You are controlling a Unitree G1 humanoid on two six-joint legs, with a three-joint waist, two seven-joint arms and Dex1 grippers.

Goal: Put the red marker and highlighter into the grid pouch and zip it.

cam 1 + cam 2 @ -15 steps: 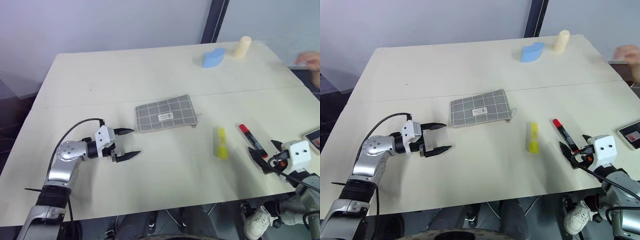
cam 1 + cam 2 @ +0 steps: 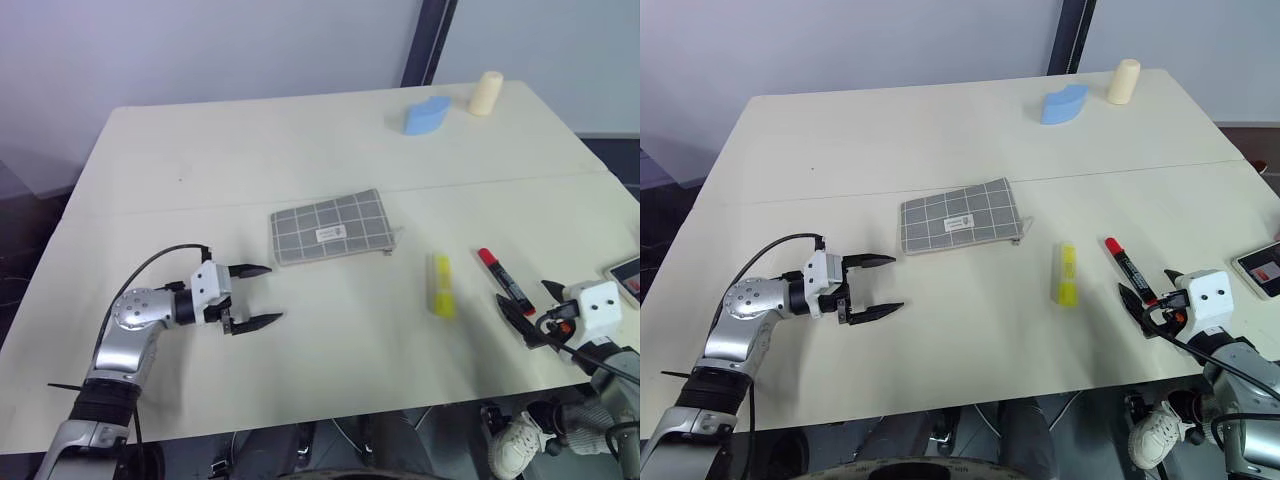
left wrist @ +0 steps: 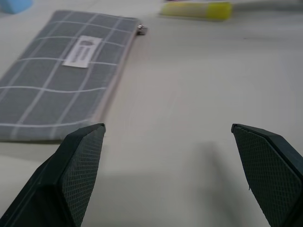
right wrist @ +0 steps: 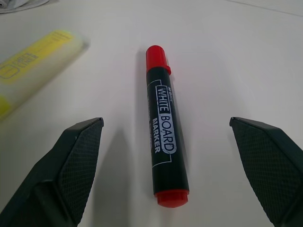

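Our left gripper (image 2: 872, 286) hovers low over the cream desk (image 2: 890, 140) with its two black fingers spread wide and holding nothing, pointing toward the desk's middle. Just beyond it lies the flat grey fabric grid pouch (image 2: 960, 217) with white lines and a small white label, flat on the desk, its zipper pull at the end toward the highlighter.

Our right gripper (image 4: 168, 142) is also wide and empty, its fingers either side of the slim black-barrelled red marker (image 4: 163, 126), apart from it. The marker lies flat, its red cap pointing away from the gripper. Beside it, toward the pouch, lies the short, chunky yellow highlighter (image 2: 1066, 274).

At the far edge sit a blue curved object (image 2: 1064, 103) and a cream cylinder (image 2: 1123, 81), close together. A dark flat device (image 2: 1262, 266) lies at the right edge.
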